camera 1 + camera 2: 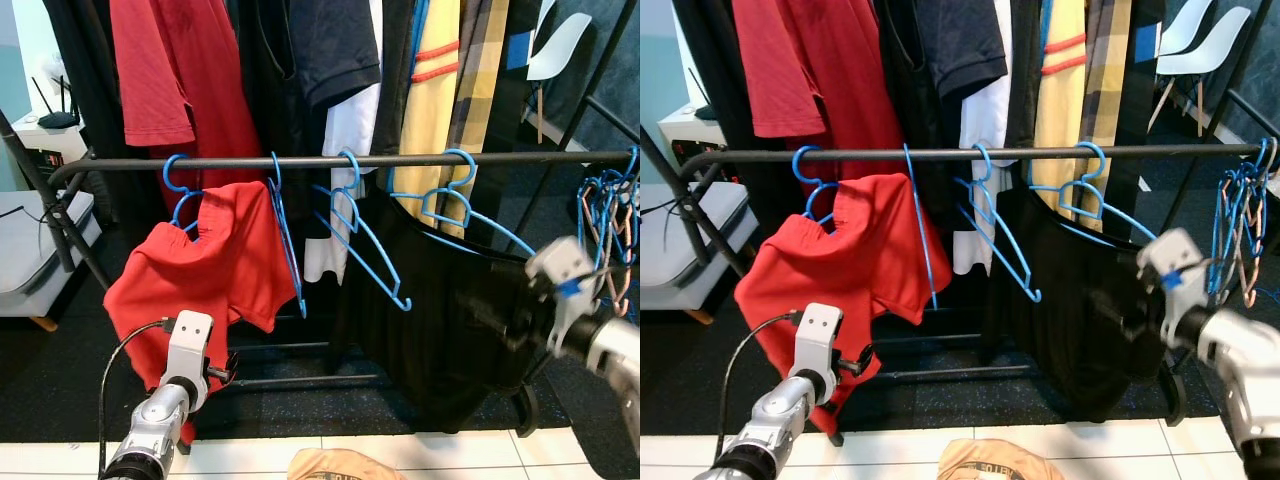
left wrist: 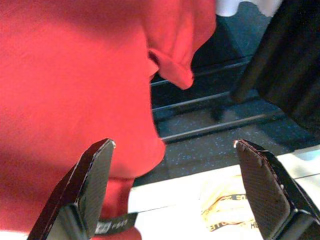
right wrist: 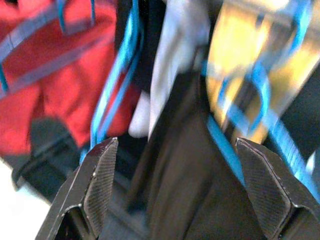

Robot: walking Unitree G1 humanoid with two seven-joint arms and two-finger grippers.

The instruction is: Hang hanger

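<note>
A black rail (image 1: 400, 160) carries several blue hangers. At its left a red shirt (image 1: 200, 270) hangs on one blue hanger (image 1: 178, 185). Two bare blue hangers (image 1: 365, 240) hang mid-rail. Further right a black garment (image 1: 440, 330) hangs on another blue hanger (image 1: 455, 205). My left gripper (image 2: 172, 145) is open and low, just before the red shirt's lower hem, with nothing between its fingers. My right gripper (image 3: 175, 142) is open in front of the black garment and its hanger; that view is blurred.
More clothes hang from a higher rail behind (image 1: 330, 60). A bunch of blue hangers (image 1: 605, 215) hangs at the rail's right end. A white unit (image 1: 30, 250) stands at the left; a tan cap (image 1: 340, 465) lies on the floor near me.
</note>
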